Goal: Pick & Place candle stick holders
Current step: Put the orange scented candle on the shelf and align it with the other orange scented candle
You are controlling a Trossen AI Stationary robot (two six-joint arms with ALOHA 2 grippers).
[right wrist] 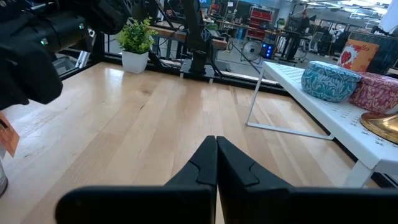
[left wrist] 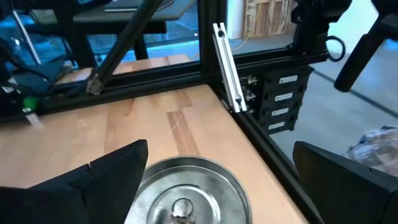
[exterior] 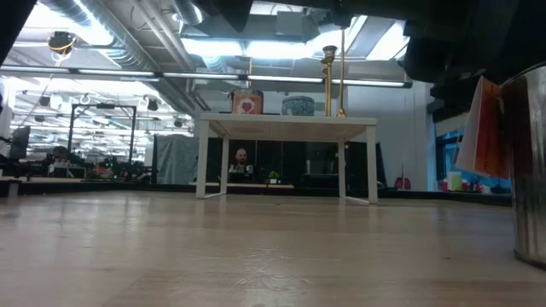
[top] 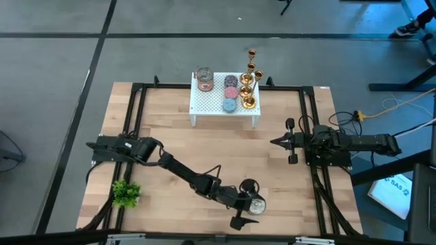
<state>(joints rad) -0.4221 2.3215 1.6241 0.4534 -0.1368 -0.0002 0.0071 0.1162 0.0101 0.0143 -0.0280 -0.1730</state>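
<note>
1. the three candle stick holders [top: 249, 82] stand upright on the right end of the white rack [top: 204, 102] at the far edge of the table [top: 204, 150], one behind the other; grouped like that, they are easy to reach from the right side

2. beside them on the rack sit flat round candles [top: 230, 92] and a small jar [top: 204, 79], close enough that a grab at the holders would need care

3. the left gripper [top: 249, 205] is stretched to the near edge of the table, well apart from the rack, with its fingers spread wide either side of a round silver tin [left wrist: 183, 194]; the tin lies between them, not clamped, so this arm looks busy with the tin and not the holders

4. the right gripper [right wrist: 216, 149] hovers well above the table by the right frame rail, its fingers pressed together on nothing and pointing across the table; it seems to be waiting

5. a small green plant [top: 125, 192] stands at the near left corner, out of the way

6. judging by this, no holder is yet picked
</note>
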